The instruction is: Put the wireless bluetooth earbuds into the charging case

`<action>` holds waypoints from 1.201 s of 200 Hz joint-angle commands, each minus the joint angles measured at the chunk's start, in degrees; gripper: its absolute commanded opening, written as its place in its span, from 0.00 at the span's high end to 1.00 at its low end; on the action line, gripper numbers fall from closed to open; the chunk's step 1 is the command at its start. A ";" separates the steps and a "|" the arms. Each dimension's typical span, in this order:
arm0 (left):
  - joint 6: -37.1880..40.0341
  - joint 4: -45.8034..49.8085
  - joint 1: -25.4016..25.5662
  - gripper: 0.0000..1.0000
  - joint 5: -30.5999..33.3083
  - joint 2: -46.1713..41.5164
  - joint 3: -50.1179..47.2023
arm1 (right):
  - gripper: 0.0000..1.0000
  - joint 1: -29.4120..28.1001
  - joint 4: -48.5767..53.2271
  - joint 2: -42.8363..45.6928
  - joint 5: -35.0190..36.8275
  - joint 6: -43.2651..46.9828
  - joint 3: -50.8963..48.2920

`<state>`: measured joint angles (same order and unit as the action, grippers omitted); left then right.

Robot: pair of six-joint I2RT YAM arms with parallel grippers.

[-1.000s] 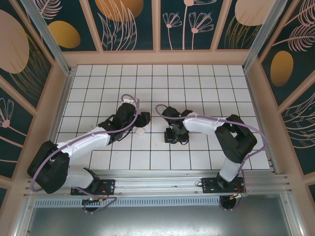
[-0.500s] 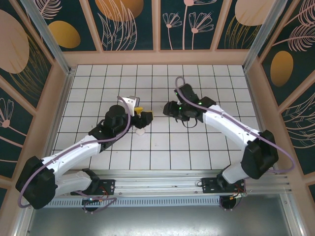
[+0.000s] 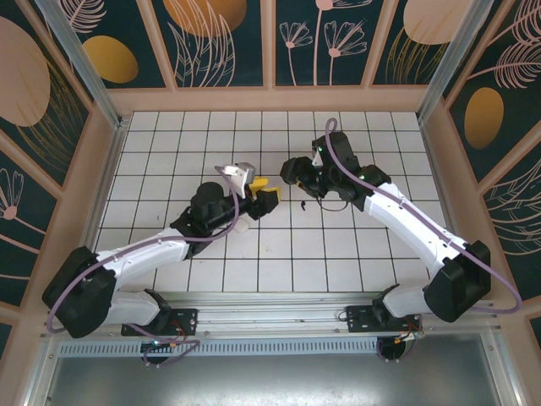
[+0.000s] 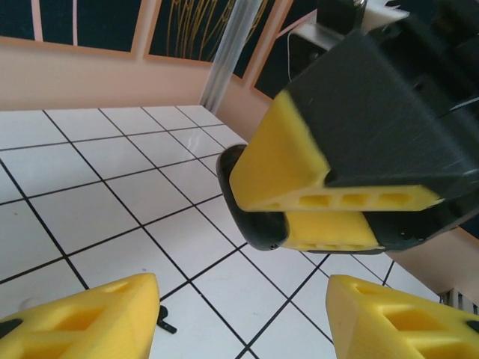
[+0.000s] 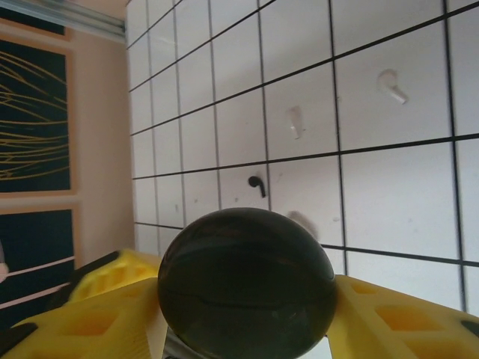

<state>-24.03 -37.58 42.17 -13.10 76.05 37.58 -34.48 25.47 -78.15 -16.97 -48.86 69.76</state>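
left tool (image 3: 264,193): open. Its two yellow fingers (image 4: 82,321) stand wide apart with nothing between them, and it points at the right tool (image 5: 247,298) from close by.
right tool: closed on the charging case (image 4: 251,224), with one yellow finger on each side of it. It holds the case clear above the tiles.
walls (image 3: 220,34): dark teal panels in pale wood frames, painted with golden ovals and thin pale plant outlines. They enclose the counter (image 3: 169,144) at the back and on both sides.
counter: white square tiles with black grid lines.
left arm (image 3: 144,249): white and black links with a lilac cable, stretched from the near left corner toward the middle.
right arm (image 3: 406,220): the same white and black links and lilac cable, arched from the near right to the middle.
charging case: a smooth, rounded, dark shell, glossy in the right wrist view. It is pinched in the right tool and faces the left tool's spread fingers. Whether its lid is up cannot be told.
white earbuds (image 5: 296,122): two, lying on neighbouring tiles of the counter, apart from each other and outside the case.
black earbud (image 5: 258,185): lies on the counter beside a grid line, near the white pair and outside the case.
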 commanded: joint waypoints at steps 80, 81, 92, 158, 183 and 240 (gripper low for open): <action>-7.12 -15.54 0.84 0.45 -2.21 6.56 1.25 | 0.44 0.29 -5.80 3.22 -5.58 -4.43 -1.54; -7.27 -15.70 0.82 0.45 -2.20 6.61 1.26 | 0.44 0.29 -5.79 3.24 -5.60 -4.46 -1.63; -8.10 -17.60 0.83 0.45 -2.19 7.23 1.26 | 0.44 0.29 -6.05 3.35 -5.92 -4.74 -1.81; -9.98 -20.51 0.84 0.57 -2.19 10.40 3.68 | 0.44 0.35 -5.70 3.48 -6.92 -4.33 -1.44; -10.59 -20.93 0.82 0.72 -2.19 11.11 4.07 | 0.44 0.34 -5.59 3.61 -6.98 -4.22 -1.38; -10.68 -17.66 0.86 0.89 0.57 9.90 4.43 | 0.32 0.50 -8.10 4.11 -8.11 -3.19 -1.52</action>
<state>-34.39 -55.33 42.78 -14.33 86.54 40.25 -34.17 20.95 -76.25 -23.03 -52.80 68.51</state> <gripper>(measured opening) 0.175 0.627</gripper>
